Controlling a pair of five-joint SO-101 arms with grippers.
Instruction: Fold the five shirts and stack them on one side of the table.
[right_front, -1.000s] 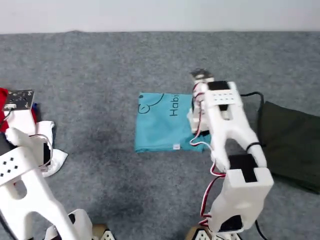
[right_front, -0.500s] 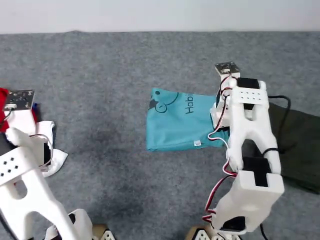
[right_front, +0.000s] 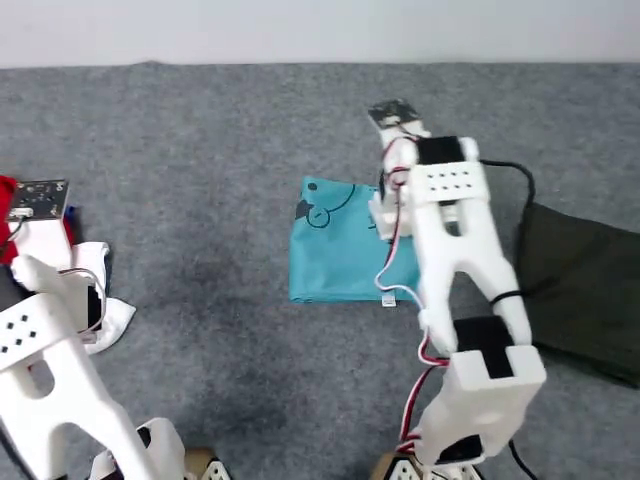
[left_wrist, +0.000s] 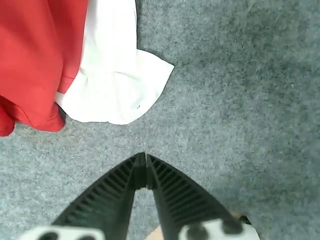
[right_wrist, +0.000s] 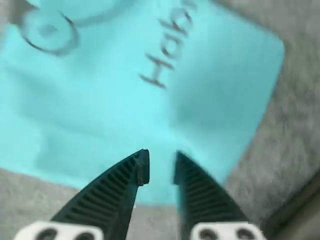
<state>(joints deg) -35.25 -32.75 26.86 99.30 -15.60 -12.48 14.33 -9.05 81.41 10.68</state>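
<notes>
Item: folded teal shirt (right_front: 340, 245) on the table, under my right gripper (right_wrist: 160, 167).
My right fingers stand narrowly apart above it, empty. The dark green shirt (right_front: 580, 290) lies just right of it. My left gripper (left_wrist: 145, 172), fingers pressed together, is far left of it by the white shirt (left_wrist: 120, 75) and red shirt (left_wrist: 35, 55).

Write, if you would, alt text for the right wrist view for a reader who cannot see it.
The right gripper, jaws slightly apart, points at a folded teal shirt with dark print, close to one of its edges. The shirt lies flat on the grey table covering.
</notes>
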